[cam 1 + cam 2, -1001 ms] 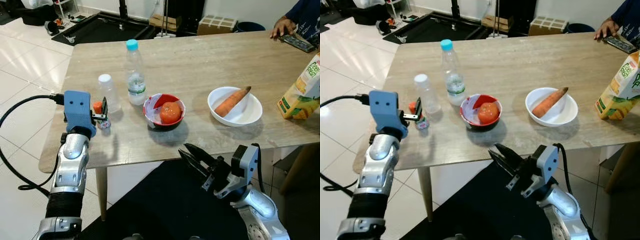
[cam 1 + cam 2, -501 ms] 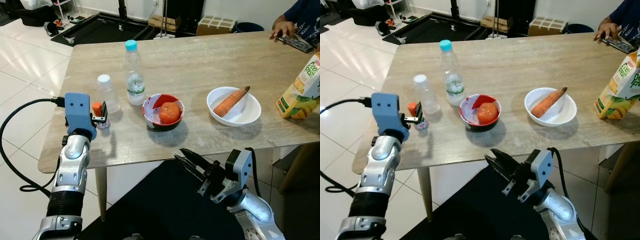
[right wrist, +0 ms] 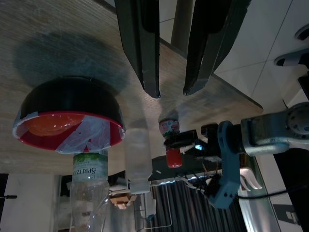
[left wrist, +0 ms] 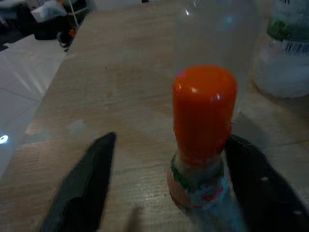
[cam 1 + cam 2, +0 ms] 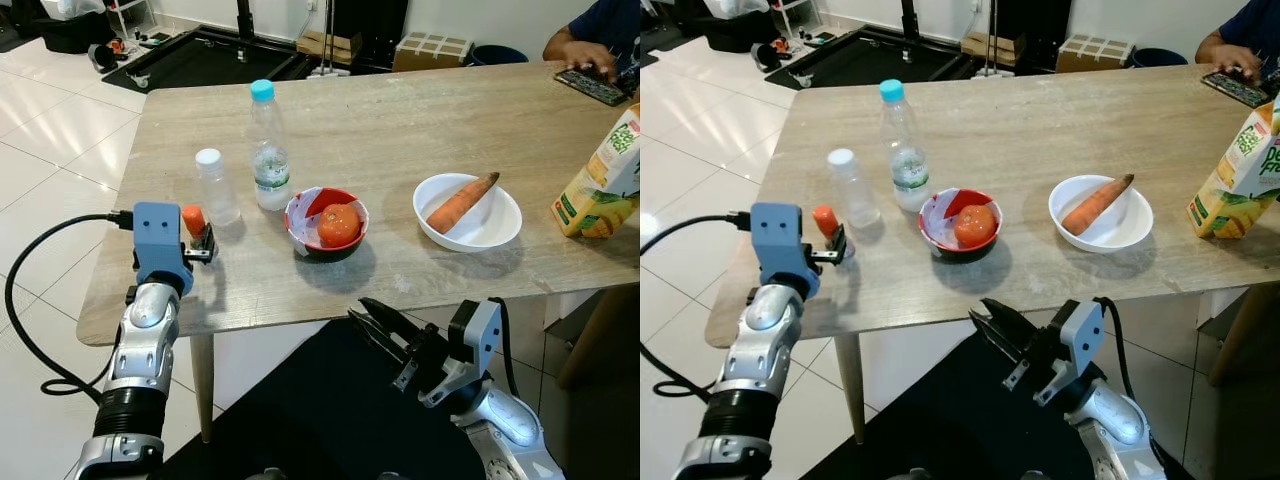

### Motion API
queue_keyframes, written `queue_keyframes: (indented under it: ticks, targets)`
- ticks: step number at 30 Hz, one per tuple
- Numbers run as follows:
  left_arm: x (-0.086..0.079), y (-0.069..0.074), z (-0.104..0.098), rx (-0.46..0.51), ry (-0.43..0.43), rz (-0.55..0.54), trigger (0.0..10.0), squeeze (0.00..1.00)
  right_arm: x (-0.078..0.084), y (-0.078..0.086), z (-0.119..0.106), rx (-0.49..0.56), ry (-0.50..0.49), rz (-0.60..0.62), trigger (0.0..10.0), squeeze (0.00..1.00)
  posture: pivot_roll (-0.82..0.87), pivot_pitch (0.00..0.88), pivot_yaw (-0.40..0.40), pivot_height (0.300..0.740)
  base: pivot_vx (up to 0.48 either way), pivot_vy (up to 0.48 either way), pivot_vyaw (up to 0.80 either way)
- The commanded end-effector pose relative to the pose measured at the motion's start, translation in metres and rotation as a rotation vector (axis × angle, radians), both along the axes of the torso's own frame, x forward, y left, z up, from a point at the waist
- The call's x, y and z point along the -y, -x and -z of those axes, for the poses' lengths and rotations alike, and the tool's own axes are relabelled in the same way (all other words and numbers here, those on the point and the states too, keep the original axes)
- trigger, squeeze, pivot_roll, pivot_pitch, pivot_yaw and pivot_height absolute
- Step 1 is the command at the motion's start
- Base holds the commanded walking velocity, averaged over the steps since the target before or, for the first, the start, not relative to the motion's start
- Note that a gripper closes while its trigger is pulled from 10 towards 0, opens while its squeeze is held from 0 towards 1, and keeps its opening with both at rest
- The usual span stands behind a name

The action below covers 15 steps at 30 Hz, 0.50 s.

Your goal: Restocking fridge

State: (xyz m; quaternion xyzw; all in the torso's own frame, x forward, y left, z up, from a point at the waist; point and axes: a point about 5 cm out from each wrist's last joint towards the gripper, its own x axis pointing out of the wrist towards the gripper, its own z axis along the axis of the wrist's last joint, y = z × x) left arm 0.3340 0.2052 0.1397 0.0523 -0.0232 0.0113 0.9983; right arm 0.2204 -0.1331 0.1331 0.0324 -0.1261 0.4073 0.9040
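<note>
1. Meanwhile, at the far left of the table [image 5: 400, 130], the left gripper [image 5: 200, 240] had come down compared with a second earlier, around the small orange-capped bottle [image 5: 193, 220], beside the clear bottle with the white cap [image 5: 215, 187].
2. Its two black fingers [image 4: 82, 188] stood wide open on either side of the little bottle's lower body, not yet gripping it; the bottle stood upright on the wood.
3. To my eye that meant the pick was not yet made and the fingers had still to close on the bottle.
4. The left forearm rose steeply from below the table edge, its blue wrist block leaning over the near left corner.
5. Further right stood the blue-capped water bottle [image 5: 268, 150], then the red bowl [image 5: 305, 225] with a tomato [image 5: 339, 224], then the white bowl [image 5: 500, 225] with a carrot [image 5: 462, 202], all untouched.
6. Below the near edge, the right gripper [image 5: 385, 325] hung idle, its fingers slightly parted and holding nothing, a little lower than a second before.
7. At the far right a juice carton [image 5: 605, 180] waited, and a person's hand [image 5: 575, 50] rested by a phone [image 5: 595, 88].
</note>
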Motion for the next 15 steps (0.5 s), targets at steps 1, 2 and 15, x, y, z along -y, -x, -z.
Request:
queue_keyframes:
  ticks: [1,2,15]
  targets:
    - [-0.009,-0.003,0.002,-0.019,-0.028,0.007,0.0,0.00,-0.004,0.000,0.004,-0.009,0.006,-0.014,10.0,0.00,-0.15,0.154,0.052,0.740,0.000,0.000,0.00]
    - [-0.010,-0.004,0.002,-0.022,-0.030,0.008,0.0,0.00,-0.006,0.000,0.004,-0.009,0.007,-0.019,10.0,0.00,-0.15,0.154,0.052,0.740,0.000,0.000,0.00]
    - [0.009,-0.005,0.008,-0.034,0.001,0.124,0.0,0.00,-0.007,-0.001,0.004,-0.007,0.008,-0.023,10.0,0.00,-0.15,0.154,0.048,0.740,0.000,0.000,0.00]
